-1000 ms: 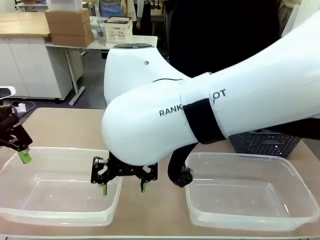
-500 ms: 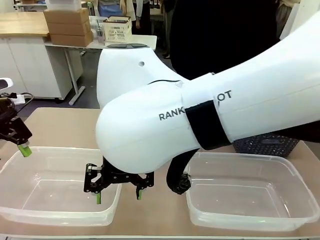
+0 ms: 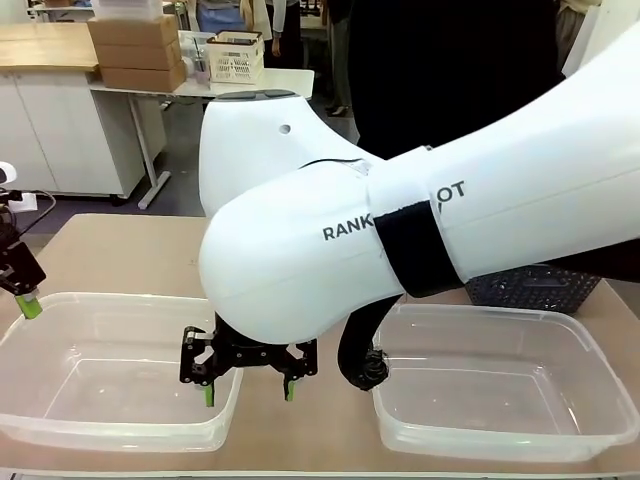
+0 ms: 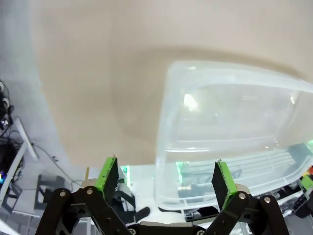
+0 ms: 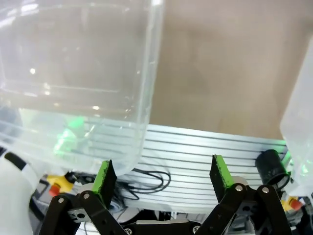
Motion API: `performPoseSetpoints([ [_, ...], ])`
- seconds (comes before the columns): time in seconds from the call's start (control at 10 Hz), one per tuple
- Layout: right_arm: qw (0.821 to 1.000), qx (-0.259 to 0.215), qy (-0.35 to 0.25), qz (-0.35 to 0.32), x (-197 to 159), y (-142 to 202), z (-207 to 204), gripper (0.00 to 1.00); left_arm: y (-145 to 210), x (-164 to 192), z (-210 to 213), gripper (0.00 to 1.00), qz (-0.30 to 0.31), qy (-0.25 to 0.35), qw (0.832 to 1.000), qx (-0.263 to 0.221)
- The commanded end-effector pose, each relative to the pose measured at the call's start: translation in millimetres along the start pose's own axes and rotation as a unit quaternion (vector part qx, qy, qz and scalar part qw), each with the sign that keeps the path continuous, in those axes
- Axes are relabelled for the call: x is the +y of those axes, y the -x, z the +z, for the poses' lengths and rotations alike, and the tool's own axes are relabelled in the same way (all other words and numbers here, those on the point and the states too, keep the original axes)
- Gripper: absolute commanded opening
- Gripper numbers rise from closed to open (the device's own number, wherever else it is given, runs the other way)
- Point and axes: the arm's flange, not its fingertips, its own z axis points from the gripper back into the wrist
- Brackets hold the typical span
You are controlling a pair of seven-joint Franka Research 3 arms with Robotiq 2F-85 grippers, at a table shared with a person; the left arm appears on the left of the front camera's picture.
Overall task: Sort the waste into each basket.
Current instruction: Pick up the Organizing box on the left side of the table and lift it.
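Note:
No cans or bottles show in any view. Two clear baskets stand at the table's near edge, the left basket (image 3: pixel 110 300) and the right basket (image 3: pixel 480 312), both with nothing in them. My right gripper (image 3: pixel 248 375) hangs open and low, straddling the left basket's right wall; its wrist view has that wall (image 5: pixel 151 58) above the open right gripper (image 5: pixel 161 177). My left gripper (image 3: pixel 22 295) is at the far left edge, just above the left basket's back corner. In its wrist view the left gripper (image 4: pixel 165 178) stands open, nothing between its fingers, and the basket (image 4: pixel 166 112) lies beyond.
My right arm's big white body (image 3: pixel 330 250) fills the middle of the front view and hides the far table. A dark slotted basket (image 3: pixel 530 287) sits behind the right basket. A person in dark clothes (image 3: pixel 450 70) stands at the far side.
My left gripper has drifted left towards the picture's edge. My right gripper swayed slightly left and back, staying over the left basket's right wall.

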Motion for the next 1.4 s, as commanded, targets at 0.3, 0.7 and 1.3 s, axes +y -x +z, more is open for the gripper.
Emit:
performPoseSetpoints([
  [0.3,0.985,-0.073,0.010,-0.153,15.9,-21.7,-15.0,1.00,74.9,22.9,-116.1,1.00,-0.019,0.017,0.999,-0.024],
  [0.7,0.985,-0.056,0.031,-0.159,28.6,-31.7,-32.2,1.00,97.6,20.8,-147.2,1.00,-0.023,0.010,1.000,0.008],
  [1.3,0.987,-0.045,0.049,-0.148,26.0,-30.0,-32.7,0.00,100.6,3.9,-152.8,0.00,-0.043,-0.017,0.999,0.025],
])
